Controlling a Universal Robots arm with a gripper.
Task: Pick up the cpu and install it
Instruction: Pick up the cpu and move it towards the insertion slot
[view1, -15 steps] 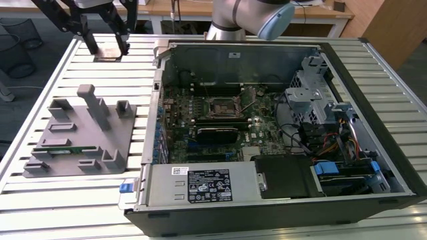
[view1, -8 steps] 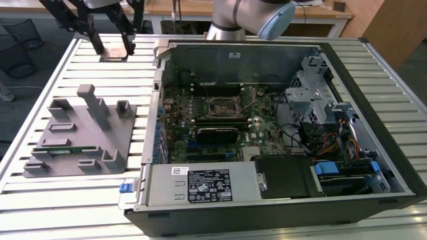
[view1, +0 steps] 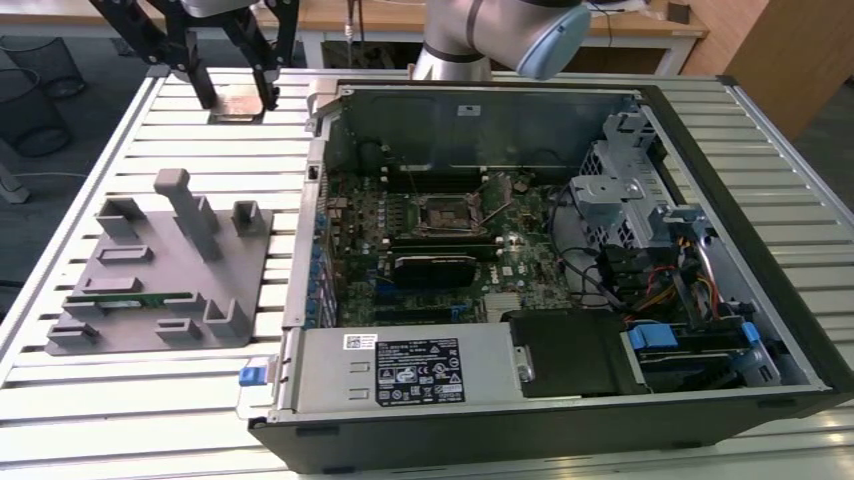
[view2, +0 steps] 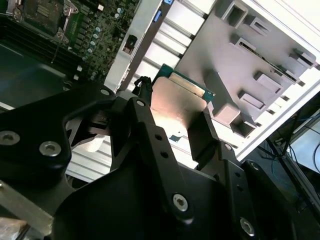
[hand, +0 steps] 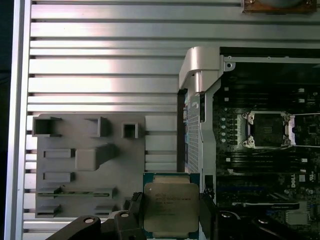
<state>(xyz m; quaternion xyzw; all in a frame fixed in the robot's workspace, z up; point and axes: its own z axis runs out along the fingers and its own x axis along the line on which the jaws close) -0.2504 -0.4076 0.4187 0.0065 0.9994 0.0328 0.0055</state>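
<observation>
Jaws of my gripper (hand: 171, 222) are closed on the cpu (hand: 171, 202), clamping two opposite edges, held near the grey fixture (hand: 75, 150). I judge it light, rigid, slick-topped and fragile underneath: edge contact only.

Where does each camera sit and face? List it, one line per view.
Exterior view: off the arm, high, looking down on the computer case and fixture; arm and gripper show.
First wrist view: on the wrist, looking straight down; fingers clamp the cpu.
Second wrist view: on the wrist, looking slantwise along the black linkage.
Shared: all views show cpu and fixture.
</observation>
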